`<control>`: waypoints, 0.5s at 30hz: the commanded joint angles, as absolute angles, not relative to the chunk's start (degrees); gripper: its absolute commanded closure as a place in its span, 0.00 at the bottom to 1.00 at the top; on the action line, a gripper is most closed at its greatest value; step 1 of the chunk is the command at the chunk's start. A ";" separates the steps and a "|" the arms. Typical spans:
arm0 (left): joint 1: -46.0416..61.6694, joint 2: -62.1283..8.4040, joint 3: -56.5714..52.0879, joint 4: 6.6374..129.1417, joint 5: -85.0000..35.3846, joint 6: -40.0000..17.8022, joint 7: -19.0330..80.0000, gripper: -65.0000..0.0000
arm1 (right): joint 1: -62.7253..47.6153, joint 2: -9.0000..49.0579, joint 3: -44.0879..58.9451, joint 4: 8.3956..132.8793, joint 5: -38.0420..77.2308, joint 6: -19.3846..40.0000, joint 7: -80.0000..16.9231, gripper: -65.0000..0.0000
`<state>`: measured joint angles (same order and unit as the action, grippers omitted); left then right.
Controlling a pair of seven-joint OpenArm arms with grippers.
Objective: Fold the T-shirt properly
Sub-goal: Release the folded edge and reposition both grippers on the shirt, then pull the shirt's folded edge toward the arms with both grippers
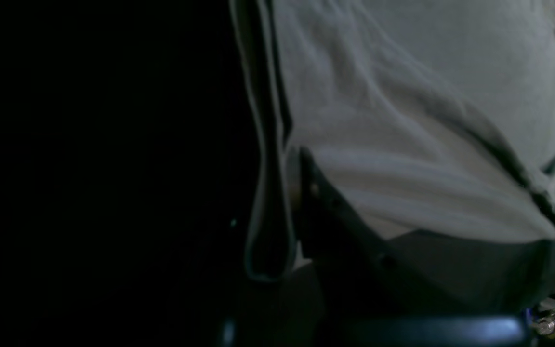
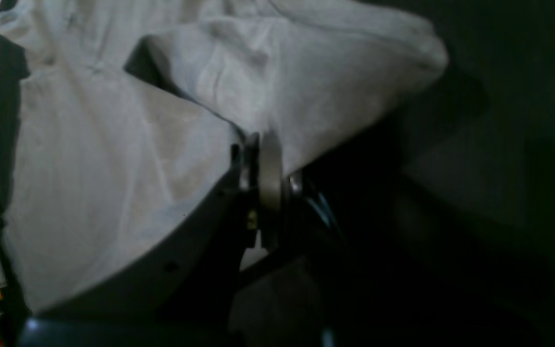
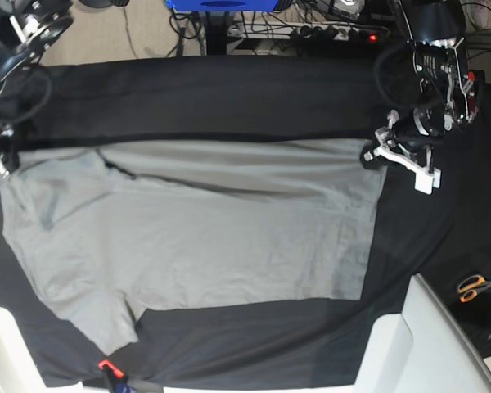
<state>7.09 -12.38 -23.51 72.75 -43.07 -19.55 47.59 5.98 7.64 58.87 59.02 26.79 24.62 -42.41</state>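
Note:
The grey T-shirt [image 3: 204, 237] lies spread sideways on the black table cloth [image 3: 229, 98], with a sleeve [image 3: 106, 323] at the near left and the hem at the right. Along its far edge a strip of cloth is folded over. My left gripper [image 3: 375, 154] is shut on the far right hem corner; in the left wrist view the T-shirt [image 1: 403, 120] drapes over the dark fingers [image 1: 309, 178]. My right gripper [image 3: 2, 160] is shut on the far left shoulder part. In the right wrist view, the right gripper [image 2: 258, 144] pinches a bunched fold of the T-shirt [image 2: 113, 159].
Orange-handled scissors [image 3: 475, 286] lie at the right edge. White blocks stand at the near right [image 3: 417, 327] and the near left [image 3: 4, 352]. A small red item [image 3: 106, 365] sits at the near edge. Cables and a power strip [image 3: 327, 33] run behind the table.

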 commanded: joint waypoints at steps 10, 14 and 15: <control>14.81 -12.97 -24.31 80.04 -43.56 -19.65 46.64 1.00 | -0.66 4.62 59.21 69.76 27.65 24.84 -43.74 0.99; 17.63 -13.14 -24.40 83.03 -43.38 -19.65 46.64 1.00 | -3.03 4.53 59.21 70.99 27.65 24.84 -44.53 0.99; 18.24 -13.14 -24.40 83.47 -43.38 -19.65 46.64 1.00 | -3.47 4.53 59.21 71.25 27.74 24.84 -45.23 0.99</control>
